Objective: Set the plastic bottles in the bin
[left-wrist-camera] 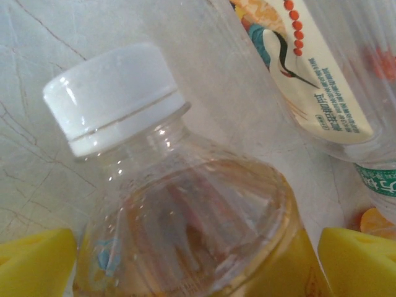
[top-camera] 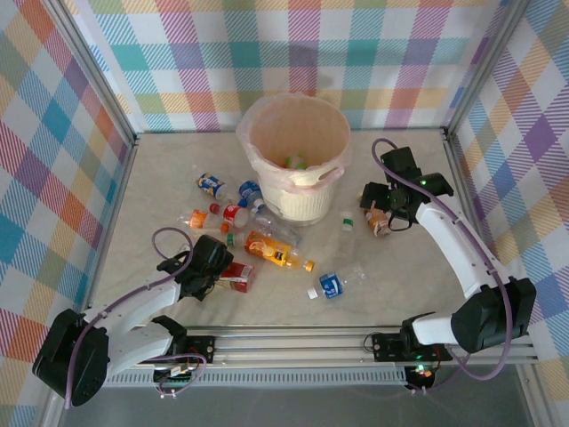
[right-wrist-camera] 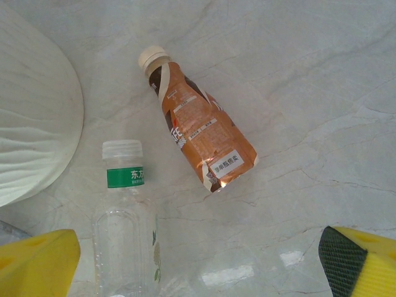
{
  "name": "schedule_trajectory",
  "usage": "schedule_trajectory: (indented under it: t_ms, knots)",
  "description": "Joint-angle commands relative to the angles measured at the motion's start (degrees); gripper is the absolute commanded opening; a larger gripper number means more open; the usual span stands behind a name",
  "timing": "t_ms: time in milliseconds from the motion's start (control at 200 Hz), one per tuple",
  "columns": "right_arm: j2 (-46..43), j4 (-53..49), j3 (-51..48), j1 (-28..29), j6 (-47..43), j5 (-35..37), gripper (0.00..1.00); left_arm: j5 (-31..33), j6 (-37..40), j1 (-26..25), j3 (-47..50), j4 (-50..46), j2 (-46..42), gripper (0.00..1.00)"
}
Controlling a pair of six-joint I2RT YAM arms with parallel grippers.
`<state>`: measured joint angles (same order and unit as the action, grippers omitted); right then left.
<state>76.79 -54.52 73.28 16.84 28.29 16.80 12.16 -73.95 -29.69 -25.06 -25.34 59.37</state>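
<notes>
The bin [top-camera: 253, 133], a cream bucket with a pinkish liner, stands at the back middle with a greenish bottle [top-camera: 294, 162] inside. Several plastic bottles lie in front of it. My left gripper [top-camera: 222, 270] is low at a red-labelled bottle [top-camera: 238, 277]. Up close, a white-capped bottle [left-wrist-camera: 117, 93] with an amber tint lies between the wide-apart yellow fingers [left-wrist-camera: 37, 263] of the left gripper [left-wrist-camera: 198, 263]. My right gripper [top-camera: 384, 210] hangs open above a brown-labelled bottle [right-wrist-camera: 201, 133] and a clear green-banded bottle [right-wrist-camera: 124, 216]. Nothing is gripped by the right gripper [right-wrist-camera: 201, 263].
An orange-labelled bottle [top-camera: 276, 252], a blue-labelled one [top-camera: 333, 285], and several more [top-camera: 236, 213] lie left of the bin. The bin wall [right-wrist-camera: 31, 136] is close on the right gripper's left. A cream-labelled bottle [left-wrist-camera: 309, 80] lies just beyond the left fingers. Checked walls enclose the table.
</notes>
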Motion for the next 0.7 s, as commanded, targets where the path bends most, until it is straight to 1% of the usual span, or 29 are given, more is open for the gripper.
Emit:
schedule_trajectory:
  t_ms: [0, 180, 220, 455, 610, 695]
  knots:
    - [-0.33, -0.85, 1.34, -0.41, 1.04, -0.8, 1.0, -1.71, -0.39, 0.64, 1.16, -1.82, -0.12, 1.0]
    - [-0.58, -0.85, 1.34, -0.46, 1.05, -0.8, 1.0, -3.74, 0.0, 0.6, 1.77, 0.32, 2.14, 1.0]
    - [-0.67, -0.85, 1.34, -0.4, 1.06, -0.8, 1.0, -4.08, 0.16, 0.6, 1.68, 0.52, 2.84, 0.98]
    - [-1.55, -1.14, 0.64, -0.42, 1.15, -0.8, 1.0, -4.22, 0.04, 0.6, 1.11, -0.23, 4.36, 0.77]
    - [-1.82, -1.99, 0.16, -0.5, 1.3, -0.8, 1.0, -1.87, 0.28, 0.6, -0.49, -4.29, 1.38, 0.62]
    - [-1.97, -2.51, -0.35, -0.52, 1.33, -2.11, 1.0, 0.27, 0.74, 0.6, -1.83, -7.44, -1.26, 0.56]
